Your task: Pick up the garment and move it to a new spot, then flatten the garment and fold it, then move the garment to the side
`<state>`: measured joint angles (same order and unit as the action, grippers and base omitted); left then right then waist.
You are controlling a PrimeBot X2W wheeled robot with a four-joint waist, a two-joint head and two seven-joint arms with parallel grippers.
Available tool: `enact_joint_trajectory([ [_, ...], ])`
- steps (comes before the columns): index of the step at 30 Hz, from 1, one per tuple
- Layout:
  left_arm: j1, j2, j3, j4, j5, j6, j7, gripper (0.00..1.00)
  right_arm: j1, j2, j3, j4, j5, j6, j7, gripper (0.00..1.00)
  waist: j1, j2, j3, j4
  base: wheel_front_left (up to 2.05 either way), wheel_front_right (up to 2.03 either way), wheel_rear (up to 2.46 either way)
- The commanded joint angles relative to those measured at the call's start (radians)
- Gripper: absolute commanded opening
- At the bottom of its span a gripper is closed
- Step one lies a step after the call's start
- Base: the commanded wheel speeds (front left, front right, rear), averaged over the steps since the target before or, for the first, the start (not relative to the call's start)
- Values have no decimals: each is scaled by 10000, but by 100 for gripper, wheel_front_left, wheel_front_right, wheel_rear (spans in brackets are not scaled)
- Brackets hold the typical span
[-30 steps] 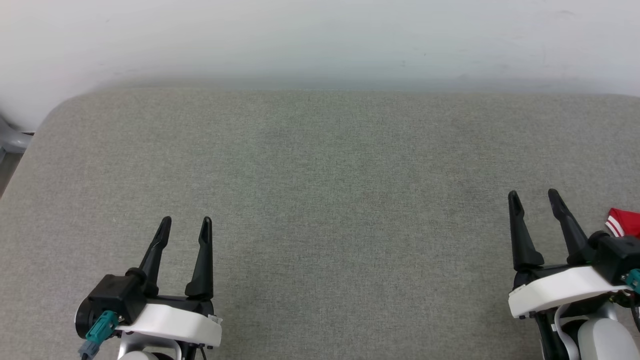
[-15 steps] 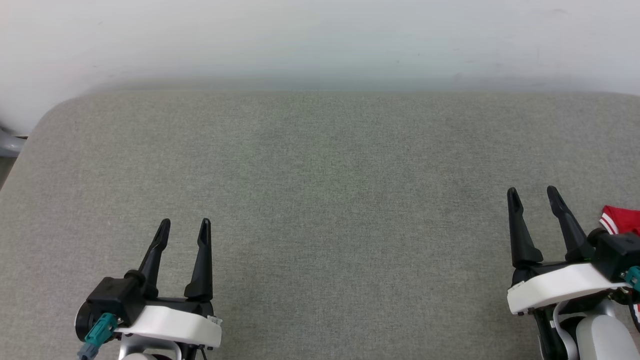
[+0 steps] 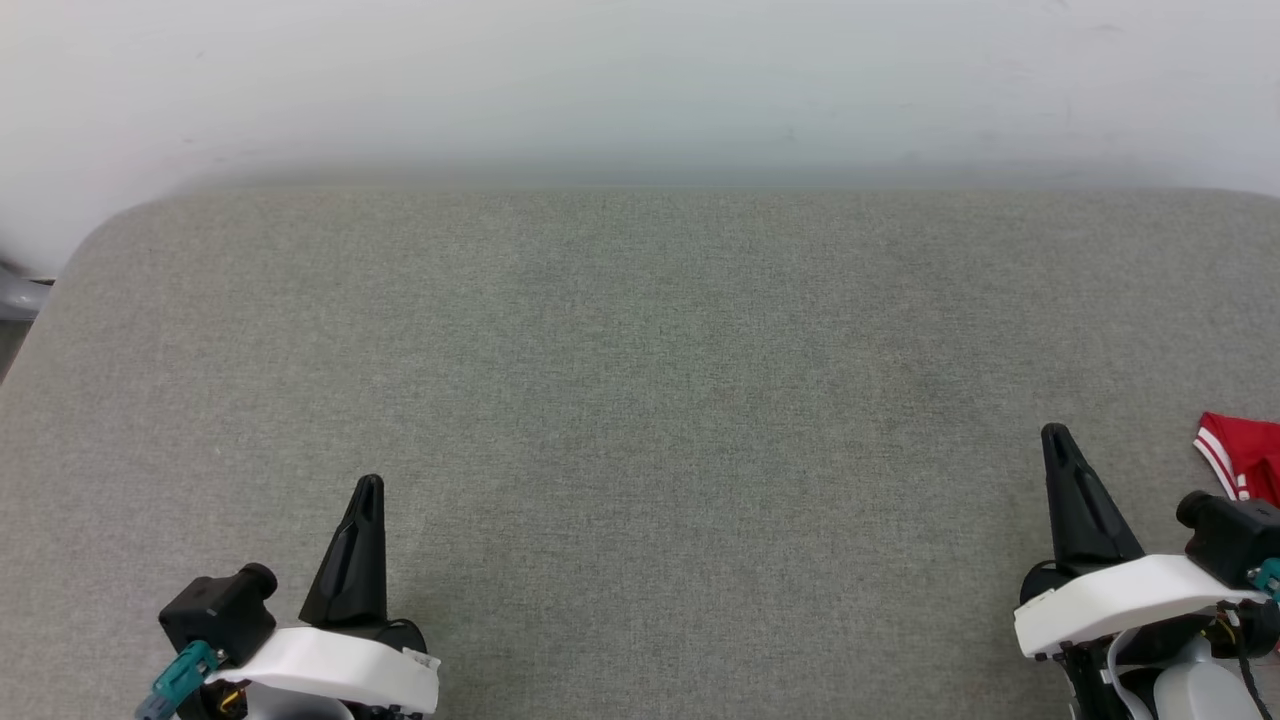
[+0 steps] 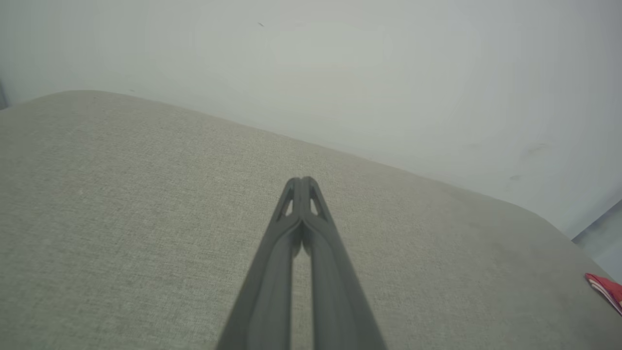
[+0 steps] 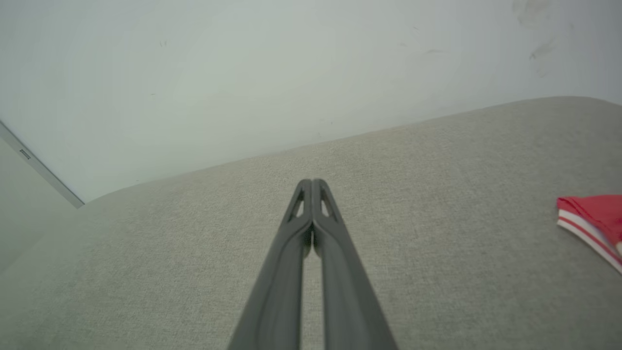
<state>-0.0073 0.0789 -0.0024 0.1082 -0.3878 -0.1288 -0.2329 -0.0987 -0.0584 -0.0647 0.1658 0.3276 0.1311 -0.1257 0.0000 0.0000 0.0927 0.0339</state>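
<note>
1. A grey woven-fabric surface (image 3: 640,400) with rounded far corners spread across the head view. Its far edge met a plain white wall (image 3: 640,80).
2. A small grey shape (image 3: 12,292) showed past the surface's far left corner. Too little of it was in frame to name it.
3. The left claw (image 3: 368,490) sat at the lower left of the head view, over the near part of the surface. Its two dark fingers were pressed together into one point aimed at the wall, and it held nothing.
4. In the left wrist view those fingers (image 4: 291,243) met at the tips, with a thin slit between them lower down.
5. The right claw (image 3: 1056,438) sat at the lower right, likewise pinched tight and empty. It pointed toward the wall and leaned slightly left.
6. Neither claw touched the fabric.
7. The garment (image 3: 1245,455), red with red-and-white striped trim, lay on the surface at the right edge of the head view, cut off by the frame. It was near the outer side of the right wrist and clear of the fingers.
8. In the right wrist view the garment lay well to the right of the closed tips. In the left wrist view it was a red sliver at the far right edge.
</note>
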Motion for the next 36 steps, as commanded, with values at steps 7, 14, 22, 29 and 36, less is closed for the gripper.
enact_joint_trajectory([
  [7,-296,85,36,69,-1580,3,308,0,-141,13,-76,-55,1555,-1,258,0,1,0,-59,-21,0,0,0],
  [14,-383,112,65,225,-2736,-4,563,0,-138,20,-114,22,2704,-1,469,0,1,0,-113,-41,0,0,0],
  [22,-477,134,110,356,-3938,-8,837,0,-139,29,-158,105,3909,-2,699,0,1,0,-174,-64,0,0,0],
  [29,-545,142,167,460,-5024,-11,1099,0,-141,36,-199,186,5010,-2,907,0,1,0,-234,-87,0,0,0],
  [36,-593,141,222,556,-5894,-13,1322,0,-143,42,-234,254,5899,-2,1075,0,1,0,-288,-108,0,0,0],
])
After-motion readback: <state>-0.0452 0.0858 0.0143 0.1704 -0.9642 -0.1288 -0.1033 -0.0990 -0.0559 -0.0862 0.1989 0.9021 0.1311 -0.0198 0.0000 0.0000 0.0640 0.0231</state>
